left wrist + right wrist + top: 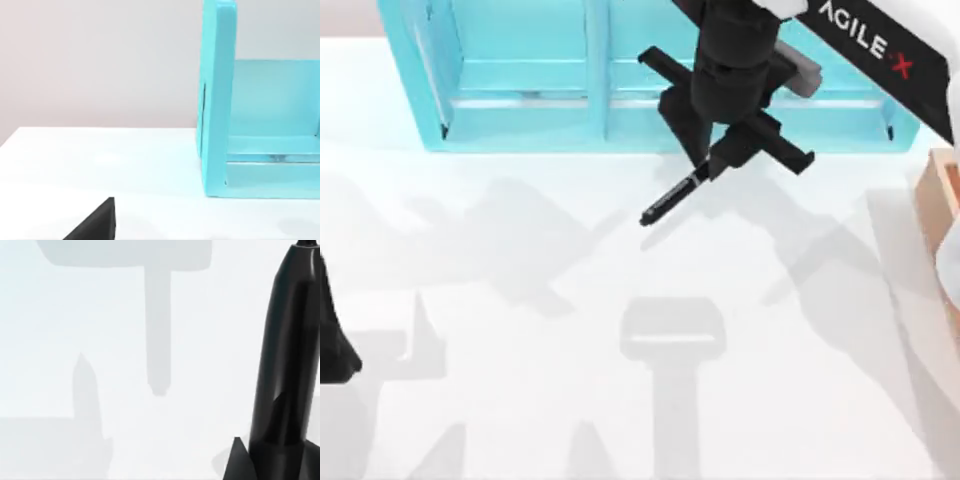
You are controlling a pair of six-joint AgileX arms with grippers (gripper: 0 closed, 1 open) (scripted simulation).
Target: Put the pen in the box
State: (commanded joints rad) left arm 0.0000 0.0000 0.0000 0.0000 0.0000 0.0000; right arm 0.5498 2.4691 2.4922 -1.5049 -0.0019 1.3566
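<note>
The slim black pen hangs slanted above the white table, just in front of the turquoise shelf unit, and my right gripper is shut on its upper end. Up close in the right wrist view, the pen's black body rises from between the fingertips. A part of the tan box shows at the table's right edge, well to the right of the pen. My left arm is parked at the table's left edge, and a dark part of its gripper shows in the left wrist view.
A large turquoise shelf unit spans the back of the table; its side wall stands ahead in the left wrist view. White tabletop stretches in front, crossed by arm shadows.
</note>
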